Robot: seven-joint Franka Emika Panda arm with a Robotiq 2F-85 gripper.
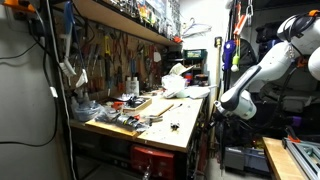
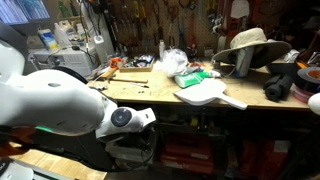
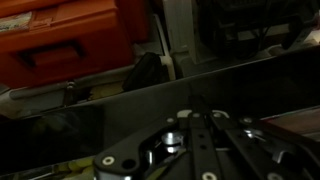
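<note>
- Here the gripper [image 3: 200,146] hangs low beside the workbench [image 1: 176,126] edge; its jaws are together.
- The red toolbox [image 3: 70,40] sits nearest, under the bench, apart from it.

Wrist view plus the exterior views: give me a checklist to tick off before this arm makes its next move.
1. Gripper open or shut: shut; the wrist view shows its dark linkage drawn together.
2. Anything held: cannot tell; the fingertips are out of sight.
3. Orange toolbox in sight of the wrist camera: ok; it fills the upper left, apart from the gripper.
4. Arm free of the workbench: cannot tell; in an exterior view it hangs low at the bench's end, and the gap is unclear.
5. Straw hat away from the arm: ok; it lies up on the bench, while the arm is below the bench edge.
</note>
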